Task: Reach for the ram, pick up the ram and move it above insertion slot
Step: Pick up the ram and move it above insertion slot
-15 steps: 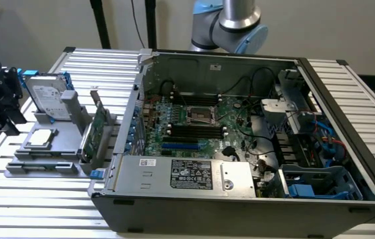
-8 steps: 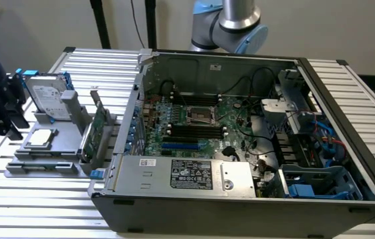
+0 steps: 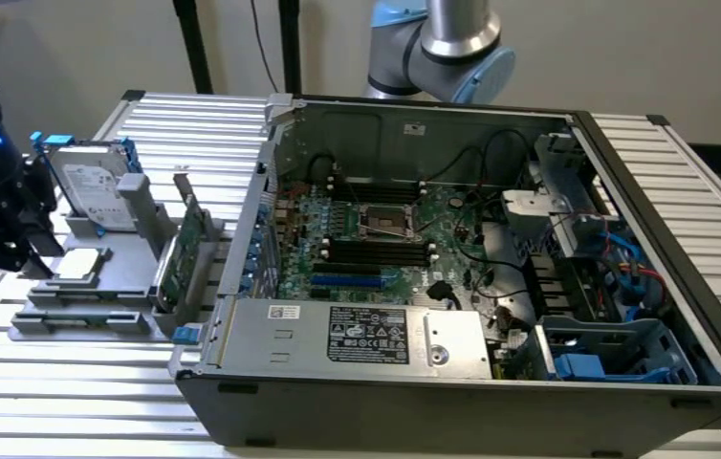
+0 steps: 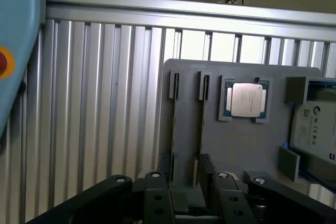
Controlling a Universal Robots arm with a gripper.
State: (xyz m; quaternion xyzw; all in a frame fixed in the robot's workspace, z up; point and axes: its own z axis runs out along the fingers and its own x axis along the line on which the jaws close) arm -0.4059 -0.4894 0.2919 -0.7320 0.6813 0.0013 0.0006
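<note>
My open claw [image 4: 191, 195] hangs well above the grey holder, with nothing between my fingers [image 4: 157, 198]

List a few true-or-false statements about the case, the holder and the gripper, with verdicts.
The computer case lies open, its board showing. True.
A processor chip sits on the grey holder. True.
The hard drive is mounted inside the case. False: it stands in the holder, outside the case.
The gripper clamps a green stick. False: its fingers are apart with nothing between them, above the holder.
</note>
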